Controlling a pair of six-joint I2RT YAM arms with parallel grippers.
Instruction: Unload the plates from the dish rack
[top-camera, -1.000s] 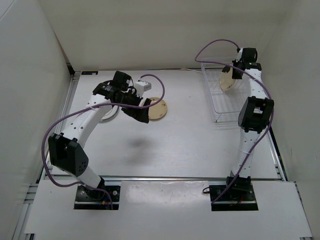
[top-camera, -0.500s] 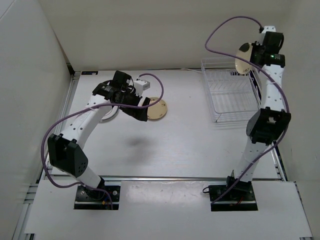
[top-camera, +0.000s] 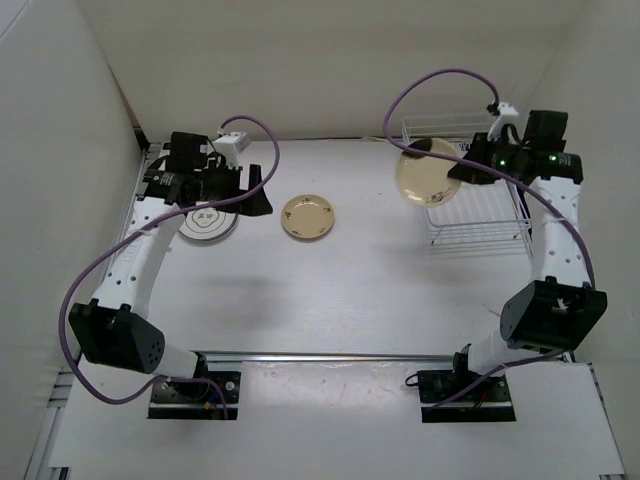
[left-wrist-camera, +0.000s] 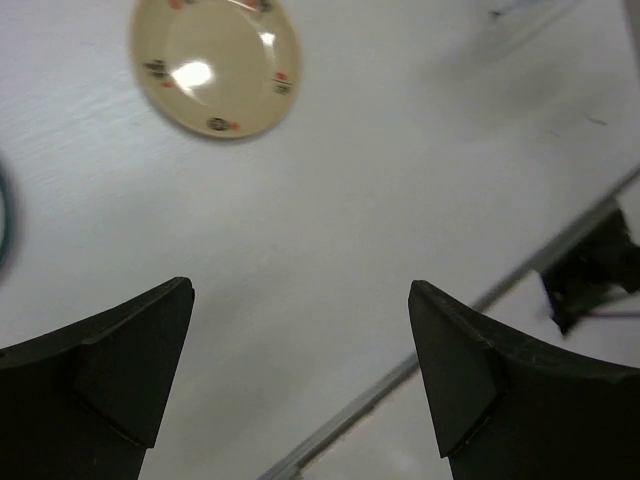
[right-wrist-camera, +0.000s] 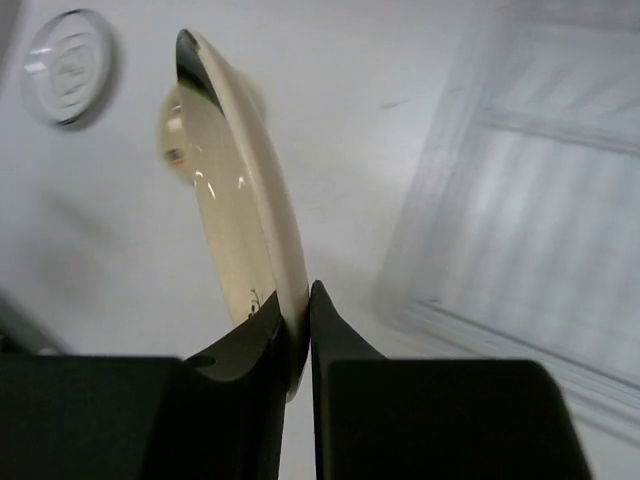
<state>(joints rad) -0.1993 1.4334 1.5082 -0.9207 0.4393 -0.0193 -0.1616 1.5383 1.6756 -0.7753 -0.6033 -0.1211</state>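
Observation:
My right gripper (top-camera: 462, 168) is shut on the rim of the tan-beige plate (top-camera: 424, 172) and holds it on edge in the air, just left of the white wire dish rack (top-camera: 478, 228). In the right wrist view the fingers (right-wrist-camera: 305, 300) pinch the plate (right-wrist-camera: 235, 190), with the rack (right-wrist-camera: 540, 190) to the right. A cream plate with small orange and dark marks (top-camera: 308, 216) lies flat mid-table. The pale grey dark-rimmed plate (top-camera: 208, 222) lies flat at the left. My left gripper (top-camera: 255, 190) is open and empty, hovering between those two plates (left-wrist-camera: 300, 290).
The rack shows no plates inside. White walls close in the table at the left, back and right. The table's metal front rail (left-wrist-camera: 440, 340) shows in the left wrist view. A purple cable loops over each arm.
My right arm has swung the tan-beige plate from above the rack's back to its left side. My left arm has pulled back to the left, uncovering the cream plate.

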